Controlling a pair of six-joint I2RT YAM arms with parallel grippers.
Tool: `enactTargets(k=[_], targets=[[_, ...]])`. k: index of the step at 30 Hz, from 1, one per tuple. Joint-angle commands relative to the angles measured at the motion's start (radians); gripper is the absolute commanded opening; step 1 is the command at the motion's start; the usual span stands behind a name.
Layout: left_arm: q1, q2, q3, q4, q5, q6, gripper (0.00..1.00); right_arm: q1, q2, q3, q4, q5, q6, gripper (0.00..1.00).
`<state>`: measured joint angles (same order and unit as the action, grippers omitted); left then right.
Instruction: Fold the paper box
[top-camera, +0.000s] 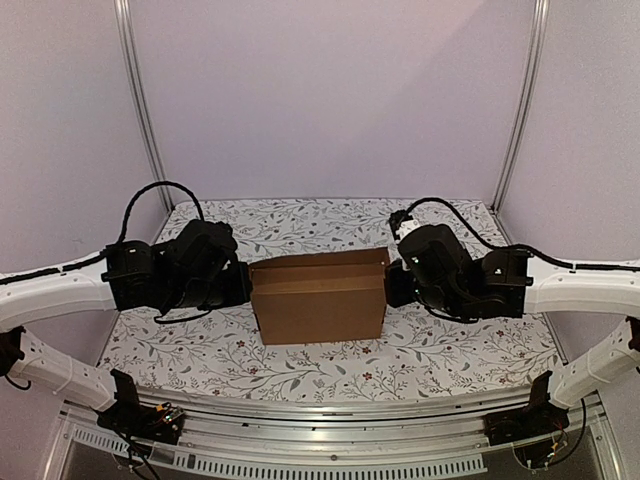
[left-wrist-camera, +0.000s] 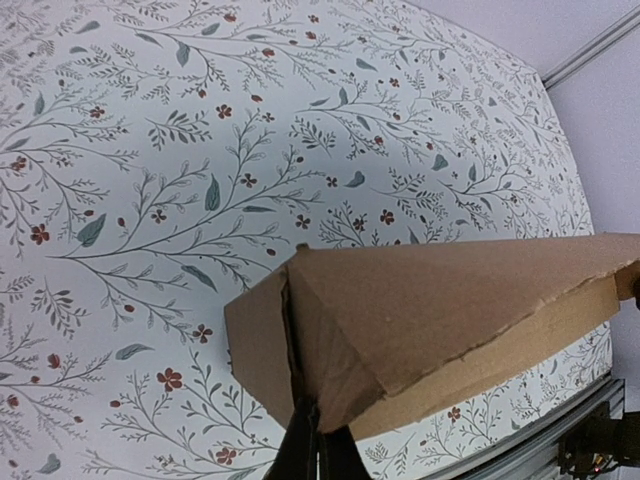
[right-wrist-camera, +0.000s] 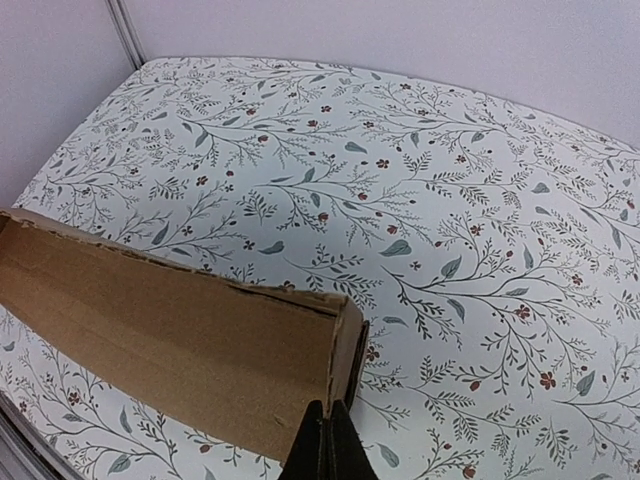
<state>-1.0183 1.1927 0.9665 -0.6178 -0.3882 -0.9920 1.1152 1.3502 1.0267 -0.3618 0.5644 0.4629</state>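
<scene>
The left tool (left-wrist-camera: 316, 445) and the right tool (right-wrist-camera: 325, 445) each pinch, nearly closed, one end wall of the paper box (top-camera: 320, 300), probably to steady it.

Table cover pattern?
Table cover: white with grey-green leafy sprigs and small red flowers; clearest in right wrist view.

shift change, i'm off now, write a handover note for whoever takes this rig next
Left end effector: shut on the paper box, pinching its left end.
Right end effector: shut on its right end.
Box: middle of the table, between both arms; lifted or resting, cannot tell.
Done: walls up.
Left: box top is still open; probably press it shut, then release.
</scene>
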Motion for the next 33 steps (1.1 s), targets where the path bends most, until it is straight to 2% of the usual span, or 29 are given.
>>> enactTargets(k=[1,12,15,17,24,33], targets=[[-0.020,0.029,-0.032,-0.101,0.026,-0.005,0.00,0.038,0.035,-0.065,0.002,-0.009,0.044,0.00],[-0.022,0.019,-0.048,-0.093,0.018,-0.008,0.00,0.081,0.046,-0.116,-0.003,0.036,0.111,0.00],[-0.022,0.018,-0.049,-0.093,0.010,-0.007,0.00,0.081,0.016,-0.092,-0.021,0.050,0.094,0.13],[-0.022,0.016,-0.050,-0.095,0.004,-0.005,0.00,0.080,-0.009,-0.078,-0.031,0.058,0.074,0.26],[-0.022,0.021,-0.047,-0.094,-0.005,0.001,0.00,0.081,-0.092,-0.007,-0.072,0.084,-0.032,0.46],[-0.022,0.035,-0.034,-0.096,-0.005,0.009,0.00,0.038,-0.059,0.124,-0.088,0.094,-0.123,0.47]])
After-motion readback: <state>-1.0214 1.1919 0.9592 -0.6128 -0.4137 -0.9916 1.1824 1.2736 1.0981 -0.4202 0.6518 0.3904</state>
